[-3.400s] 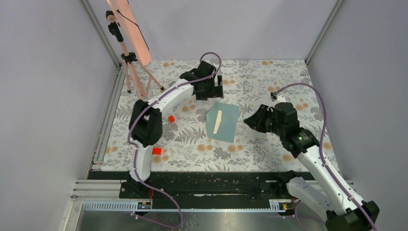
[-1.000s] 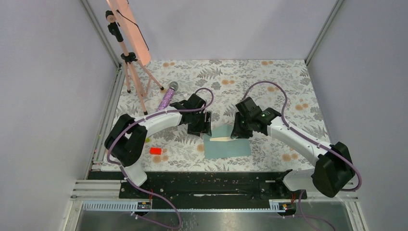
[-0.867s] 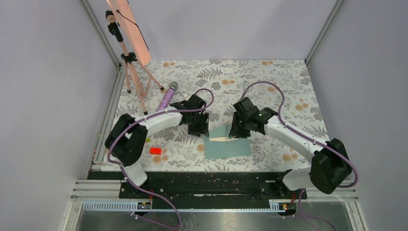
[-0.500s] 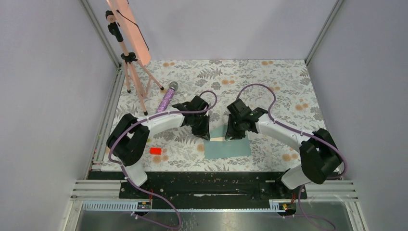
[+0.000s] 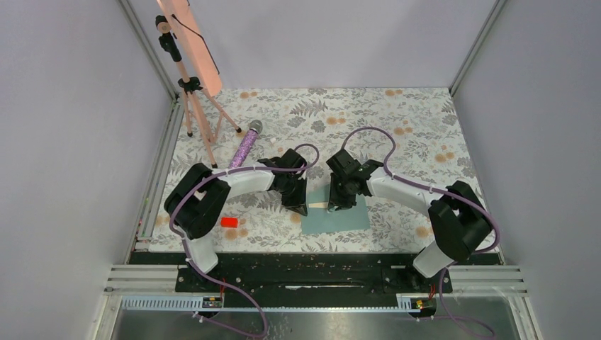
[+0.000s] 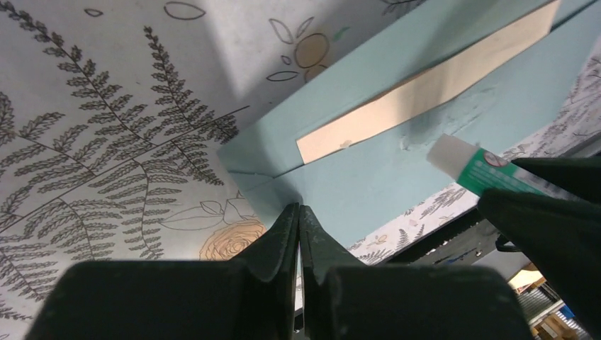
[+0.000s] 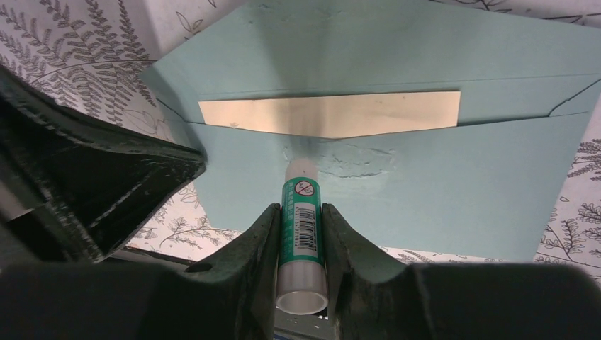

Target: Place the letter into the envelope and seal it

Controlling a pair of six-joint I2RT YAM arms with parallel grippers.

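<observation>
The teal envelope (image 5: pixel 341 218) lies flat near the table's front edge, with its flap (image 7: pixel 397 42) open. The tan letter (image 7: pixel 326 113) sits in the pocket, showing only as a narrow strip (image 6: pixel 425 88). My left gripper (image 6: pixel 298 207) is shut on the envelope's left edge (image 5: pixel 300 205). My right gripper (image 7: pixel 300 209) is shut on a green-and-white glue stick (image 7: pixel 302 212). The stick's white tip touches the envelope body just below the letter. A wet glue smear (image 7: pixel 354 159) lies beside the tip. The glue stick (image 6: pixel 489 170) also shows in the left wrist view.
A purple microphone (image 5: pixel 246 145) lies behind the left arm. A small red block (image 5: pixel 229 222) sits by the left arm's elbow. A tripod with a salmon panel (image 5: pixel 188 42) stands at the back left. A black rail (image 5: pixel 319 265) runs along the front edge.
My left gripper has closed at the envelope's left edge. My right arm has slid the glue stick leftward along the envelope toward the left gripper.
</observation>
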